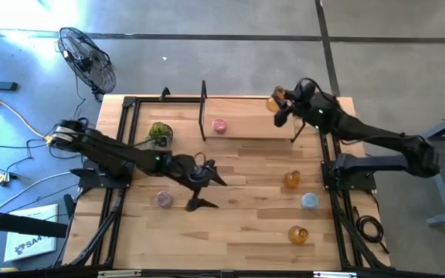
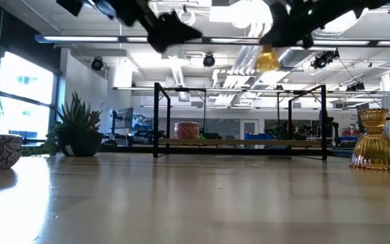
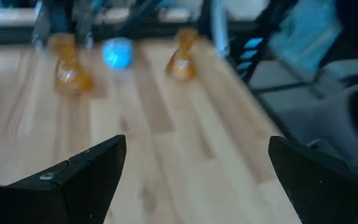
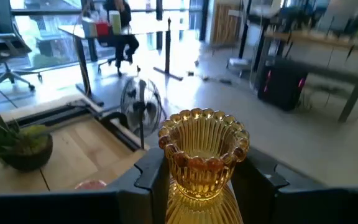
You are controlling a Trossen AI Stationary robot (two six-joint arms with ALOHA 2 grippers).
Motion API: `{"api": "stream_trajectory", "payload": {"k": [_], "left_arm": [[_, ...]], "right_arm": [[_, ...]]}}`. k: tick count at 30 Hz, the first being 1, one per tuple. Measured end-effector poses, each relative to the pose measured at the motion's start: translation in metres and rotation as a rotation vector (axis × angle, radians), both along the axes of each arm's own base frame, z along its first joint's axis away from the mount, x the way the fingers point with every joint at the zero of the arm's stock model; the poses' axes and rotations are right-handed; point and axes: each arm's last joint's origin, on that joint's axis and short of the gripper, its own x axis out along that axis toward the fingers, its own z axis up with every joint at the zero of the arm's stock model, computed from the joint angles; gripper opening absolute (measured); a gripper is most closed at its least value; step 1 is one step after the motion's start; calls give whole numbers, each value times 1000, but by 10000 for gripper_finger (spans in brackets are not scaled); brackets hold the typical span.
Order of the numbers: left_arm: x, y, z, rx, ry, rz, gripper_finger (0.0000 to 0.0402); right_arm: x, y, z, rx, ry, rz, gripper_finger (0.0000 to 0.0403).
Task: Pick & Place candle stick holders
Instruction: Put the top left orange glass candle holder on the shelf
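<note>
Landmark: black-framed wooden shelf [image 1: 249,127] at table's far edge.

Right gripper [image 1: 278,104]: raised above shelf's right end, pinched on amber holder [image 4: 202,158]; fingers clamp its ribbed neck, scalloped rim uppermost. Same holder seen in low view hanging well above shelf board [image 2: 267,59].

Left gripper [image 1: 200,188]: in front of shelf, toward table centre, above bare wood; fingers [image 3: 79,180] spread wide, nothing between them.

Pink holder [image 1: 219,125]: on shelf board, left half, near left upright; upright in low view [image 2: 187,129].

Second pink holder [image 1: 164,199]: on table, well in front of shelf's left end, just left of left gripper.

Two amber holders: one [image 1: 292,180] in front of shelf's right end, other [image 1: 297,234] farther forward, near front edge.

Light blue holder [image 1: 309,201]: between those two ambers, slightly right.

Plant ball [image 1: 159,133]: just beyond shelf's left end, on table.

Fan [image 1: 87,58]: on floor, beyond shelf's left side, off table.
</note>
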Motion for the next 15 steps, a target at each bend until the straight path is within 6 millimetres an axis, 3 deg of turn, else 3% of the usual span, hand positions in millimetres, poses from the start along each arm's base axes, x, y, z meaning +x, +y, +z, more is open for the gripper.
{"api": "stream_trajectory", "payload": {"k": [5,10,15], "left_arm": [[-16,2,30,-14,-119,-33,386],[-37,9,55,30,-190,17,386],[-52,14,61,56,-153,67,386]], "right_arm": [[20,-24,-18,62,-22,56,125],[35,-42,-43,99,58,1,125],[47,-54,-67,116,125,-80,125]]}}
